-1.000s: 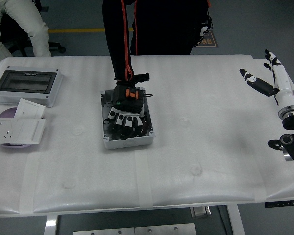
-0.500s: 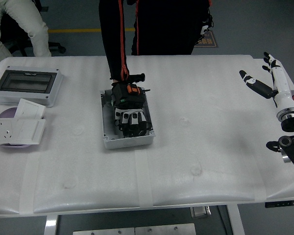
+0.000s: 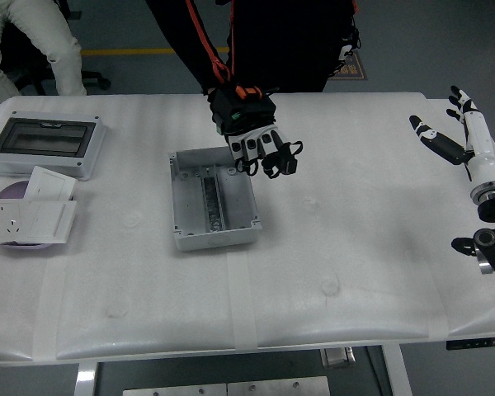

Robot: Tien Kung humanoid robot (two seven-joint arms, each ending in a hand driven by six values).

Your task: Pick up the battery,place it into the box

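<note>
Farthest to the left of the robot hand (image 3: 455,136), at the surface (image 3: 355,256) edge, sits a grey case (image 3: 41,147) with a dark see-through lid, shut; what it holds cannot be made out. Just on the robot's side of it lie white plates (image 3: 29,216), stacked loosely over a purple disc, seemingly parked there out of the working area.

Nearer, but well to the left of the robot hand, is the box (image 3: 219,237), open at the top and lying flat so that something can be lowered straight in. Inside there is only a dark rail along its floor; no battery lies in it.

Just beyond the box's far right corner, between it and the robot hand, a person's gloved hand (image 3: 249,132) hangs above the surface, reaching in from the far side on a black sleeve with an orange stripe. Its fingers curl round a small dark thing, most likely the battery (image 3: 284,162), held clear of both box and surface. So the task's thing appears to be in the person's grip and out of the robot's reach for now.

The robot hand itself stands at the right edge, raised off the surface, fingers spread and holding nothing, well apart from battery and box. I judge the pick has not begun.
</note>
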